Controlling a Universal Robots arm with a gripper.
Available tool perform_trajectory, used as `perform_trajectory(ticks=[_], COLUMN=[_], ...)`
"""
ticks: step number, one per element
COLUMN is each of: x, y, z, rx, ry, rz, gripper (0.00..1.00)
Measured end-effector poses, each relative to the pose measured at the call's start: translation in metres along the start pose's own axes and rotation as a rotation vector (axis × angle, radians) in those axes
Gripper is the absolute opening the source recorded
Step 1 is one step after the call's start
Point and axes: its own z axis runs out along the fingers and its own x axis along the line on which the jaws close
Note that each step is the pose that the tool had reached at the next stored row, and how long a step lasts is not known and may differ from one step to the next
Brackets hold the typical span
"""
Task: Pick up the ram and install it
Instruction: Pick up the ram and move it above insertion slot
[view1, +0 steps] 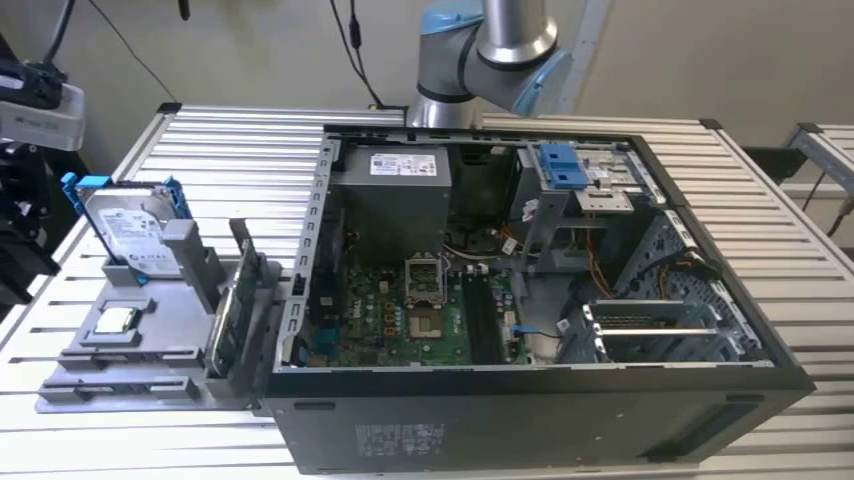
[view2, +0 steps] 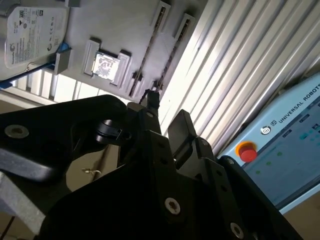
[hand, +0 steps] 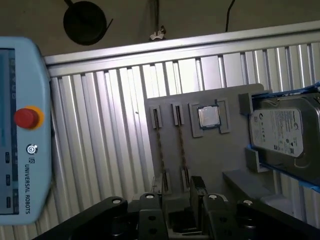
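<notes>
Approach step. The gripper (hand: 176, 200) hangs over the gray holder (hand: 225, 165), jaws parted and empty. The ram (hand: 181, 145) stands on edge in its slot, at 9 o'clock of the case (view1: 534, 430). Judgement: a grasp calls for the jaws square across the thin board.

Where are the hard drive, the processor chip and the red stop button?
hard drive (hand: 282, 132): first wrist view, on the middle of its labelled silver face.
processor chip (hand: 209, 116): first wrist view, on the centre of its metal lid.
red stop button (hand: 26, 117): first wrist view, on its round cap.
</notes>
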Motion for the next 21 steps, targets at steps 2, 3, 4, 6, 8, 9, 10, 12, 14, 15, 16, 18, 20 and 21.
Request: perform_trajectory(ticks=[2, 3, 4, 6, 8, 9, 10, 12, 14, 15, 16, 18, 20, 21], x=[0.0000, 0.0001, 0.0001, 0.0002, 0.0003, 0.0003, 0.0003, 0.0004, 0.0004, 0.0005, 0.0005, 0.0006, 0.0006, 0.0007], y=[0.0000, -0.0001, -0.0001, -0.0001, -0.0001, -0.0001, -0.0002, -0.0002, -0.0002, -0.0003, -0.0003, -0.0003, -0.0004, -0.0004], z=[0.0017, 0.0026, 0.0035, 0.0052, 0.0070, 0.0079, 0.0088, 0.0106, 0.0123, 0.0132, 0.0141, 0.0157, 0.0174, 0.0182], rx=[-0.0001, -0.0001, -0.0001, -0.0002, -0.0002, -0.0002, -0.0001, -0.0001, -0.0002, -0.0002, -0.0002, -0.0003, -0.0003, -0.0003], ry=[0.0001, 0.0001, 0.0001, 0.0001, -0.0001, -0.0003, -0.0004, -0.0005, -0.0004, -0.0004, -0.0004, -0.0003, -0.0003, -0.0002], rz=[-0.003, -0.005, -0.007, -0.010, -0.014, -0.016, -0.018, -0.023, -0.027, -0.029, -0.031, -0.036, -0.040, -0.042], gripper=[0.36, 0.36, 0.36, 0.36, 0.36, 0.36, 0.36, 0.36, 0.36, 0.36, 0.36, 0.36, 0.36, 0.36])
